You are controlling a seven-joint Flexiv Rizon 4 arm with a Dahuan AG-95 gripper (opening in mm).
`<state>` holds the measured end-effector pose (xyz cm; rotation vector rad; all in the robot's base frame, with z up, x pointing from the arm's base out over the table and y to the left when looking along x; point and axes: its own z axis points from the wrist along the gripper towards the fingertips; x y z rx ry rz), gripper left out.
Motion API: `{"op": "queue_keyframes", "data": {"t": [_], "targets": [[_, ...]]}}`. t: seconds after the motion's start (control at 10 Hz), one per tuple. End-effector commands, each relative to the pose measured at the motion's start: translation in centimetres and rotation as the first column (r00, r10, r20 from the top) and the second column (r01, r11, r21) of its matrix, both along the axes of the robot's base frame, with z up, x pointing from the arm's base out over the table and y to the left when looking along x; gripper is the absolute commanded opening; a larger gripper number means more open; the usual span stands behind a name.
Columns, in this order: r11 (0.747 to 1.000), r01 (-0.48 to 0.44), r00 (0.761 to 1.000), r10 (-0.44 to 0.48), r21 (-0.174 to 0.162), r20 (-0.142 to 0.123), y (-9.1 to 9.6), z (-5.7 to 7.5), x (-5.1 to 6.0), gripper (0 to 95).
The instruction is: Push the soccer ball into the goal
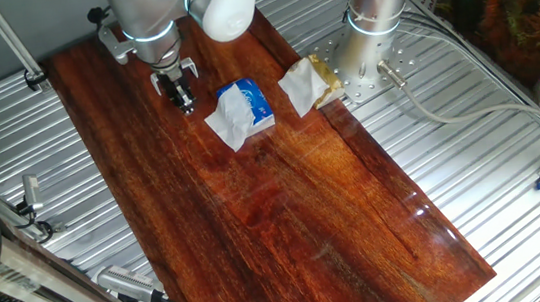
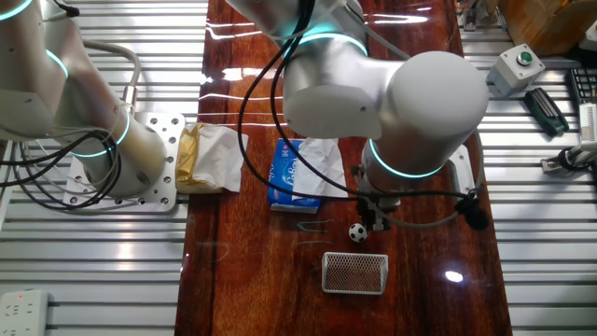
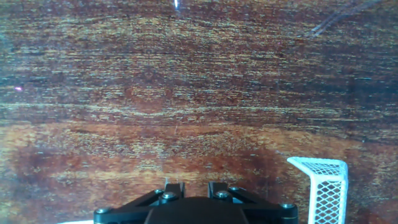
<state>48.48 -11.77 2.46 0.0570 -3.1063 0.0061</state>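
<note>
Gripper [image 2: 377, 222] hung low over the wooden tabletop [image 2: 242, 280], fingers pointing down; tips looked narrow, close together, with nothing between them. In the hand view only the black finger bases [image 3: 193, 208] showed at the bottom edge, so I couldn't tell the exact gap.

From the other fixed view, near to far:
- Goal [image 2: 354, 273] sat nearest the tabletop's close edge, a small white mesh-backed frame, a little toward the right side. In the hand view its white mesh corner [image 3: 323, 186] showed at lower right.
- Soccer ball [image 2: 358, 232] lay just beyond the goal, apart from it, roughly in line with its middle. The ball was just beside the gripper tips, on their left in that picture; couldn't tell whether they touched.
- Blue tissue packet [image 2: 297, 174] lay further back near the tabletop's middle, white tissue sticking out of its top, partly under the arm's big white joint [image 2: 392, 93].
- Crumpled white-and-tan paper [image 2: 211, 159] sat at the left edge of the tabletop, overlapping the grey mounting plate [image 2: 154, 159] of a second arm's base.

In the one fixed view the gripper [image 1: 184, 102] stood near the far left corner of the tabletop, the tissue packet [image 1: 242, 111] just beside it, the crumpled paper [image 1: 305, 85] at the right edge. Ball and goal were hidden behind the arm there.
</note>
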Motion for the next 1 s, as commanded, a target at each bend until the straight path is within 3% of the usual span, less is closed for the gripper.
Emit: {"op": "queue_keyframes", "data": {"t": [0.1,0.3,0.5,1.0], "targets": [[1.0,0.006,1.0,-0.006,0.0,-0.001,0.06,-0.11,-0.16,19.0],[1.0,-0.021,1.0,0.021,-0.008,0.002,-0.03,-0.59,-0.4,19.0],[0.997,-0.076,0.997,0.076,-0.009,0.0,-0.23,-0.65,-0.53,95.0],[0.997,-0.07,0.997,0.069,-0.029,-0.02,-0.59,-0.24,-0.96,95.0]]}}
